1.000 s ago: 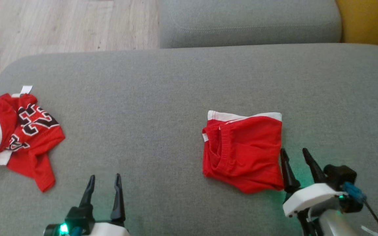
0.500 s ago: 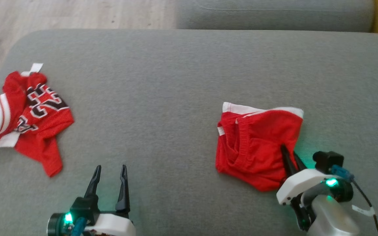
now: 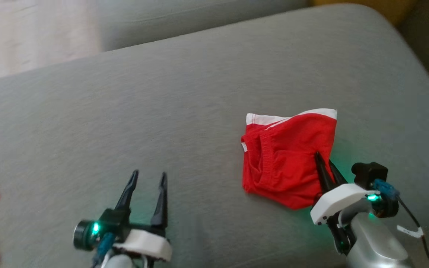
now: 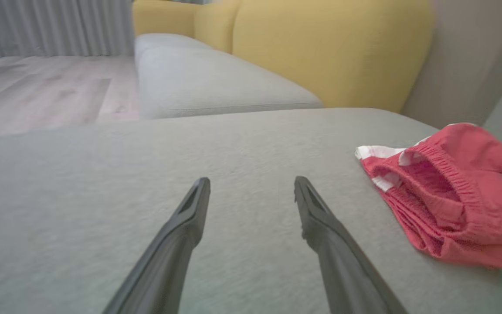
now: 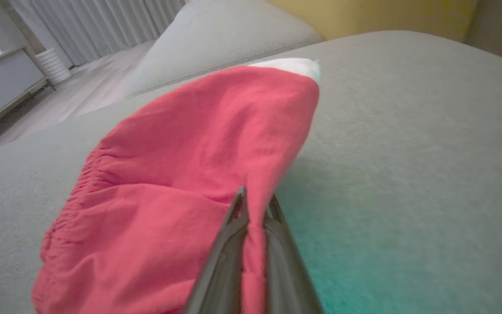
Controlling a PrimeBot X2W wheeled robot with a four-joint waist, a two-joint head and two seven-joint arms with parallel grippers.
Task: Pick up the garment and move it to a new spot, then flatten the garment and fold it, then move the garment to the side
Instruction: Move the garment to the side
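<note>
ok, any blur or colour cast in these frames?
Head view: smeared at the left edge, green light spill on the sofa by the shorts. Right wrist view: green tint beside the fingers, shorts soft. Left wrist view: fairly clean.

No readable txt, nos., labels or brand marks in any view, incl. on red garment (image 3: 281,156) by right gripper (image 3: 323,158).
</note>
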